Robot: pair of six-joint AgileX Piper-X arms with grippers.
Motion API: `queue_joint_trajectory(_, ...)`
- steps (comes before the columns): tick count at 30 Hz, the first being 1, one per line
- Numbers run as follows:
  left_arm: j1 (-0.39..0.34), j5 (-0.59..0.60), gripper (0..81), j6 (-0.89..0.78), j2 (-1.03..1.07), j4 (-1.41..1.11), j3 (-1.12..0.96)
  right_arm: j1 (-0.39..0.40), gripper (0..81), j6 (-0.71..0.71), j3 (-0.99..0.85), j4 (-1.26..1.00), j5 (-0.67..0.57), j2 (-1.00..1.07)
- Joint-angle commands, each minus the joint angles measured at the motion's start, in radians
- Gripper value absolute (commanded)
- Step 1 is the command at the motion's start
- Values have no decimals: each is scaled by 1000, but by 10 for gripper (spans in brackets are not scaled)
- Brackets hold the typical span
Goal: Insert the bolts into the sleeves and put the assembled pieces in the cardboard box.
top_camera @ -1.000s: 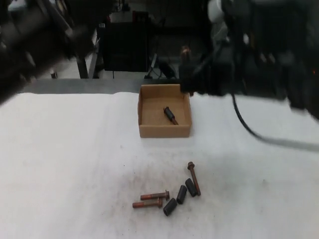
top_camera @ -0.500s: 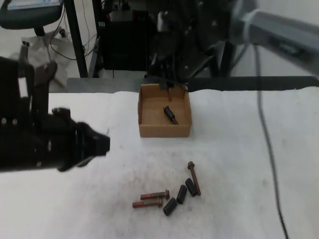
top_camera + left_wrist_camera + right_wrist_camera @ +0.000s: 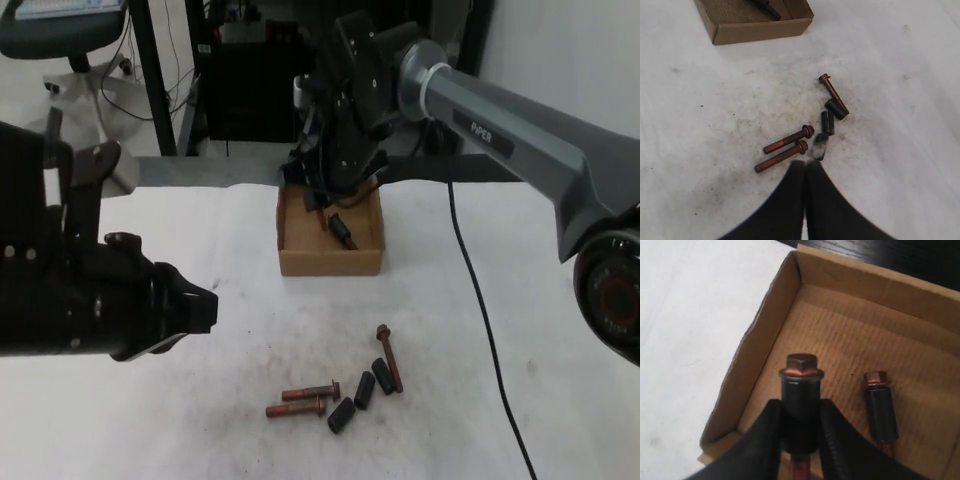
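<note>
1. Step: drop-off. The right pincer [image 3: 800, 412] is grasping an assembled piece [image 3: 800, 385] over the cardboard box [image 3: 765, 340].
2. Next, prob.: lower, then release beside the boxed piece [image 3: 880, 410].
3. The left pincer [image 3: 805, 167] is clenched, empty, above the loose parts.
4. Count on surface [image 3: 700, 115]: 3 bolts [image 3: 789, 141], 3 sleeves [image 3: 827, 122]. Assembled: 2.

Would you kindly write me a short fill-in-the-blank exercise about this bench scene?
The right tool holds a sleeved bolt above the cardboard box, where ____ assembled piece lies.
On the cloth lie three loose bolts and ____ loose sleeves.
____ of those bolts lie side by side, apart from the third.
Missing words: one; three; two.
</note>
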Motion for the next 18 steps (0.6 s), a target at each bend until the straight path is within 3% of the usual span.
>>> queue_joint_trajectory(1, 1, -9, 3, 7, -7, 1, -7, -2, 2, -41, -19, -63, -3, -15)
queue_joint_trajectory(4, 1, -9, 3, 7, -7, 11, -7, -2, 53, -67, -19, -112, -3, -23)
queue_joint_trajectory(9, 1, -9, 3, 7, -7, 27, -7, -2, 305, -68, -22, -112, -9, -26)
queue_joint_trajectory(11, 1, -9, 3, 7, -7, 27, -7, -2, 355, -68, -22, -84, -9, -26)
queue_joint_trajectory(16, 1, 33, 3, 7, -7, 27, -7, -5, 279, -68, -22, -24, 1, -36)
queue_joint_trajectory(18, 1, 57, 3, 7, -7, 27, -7, -12, 191, -68, -22, 0, 1, -52)
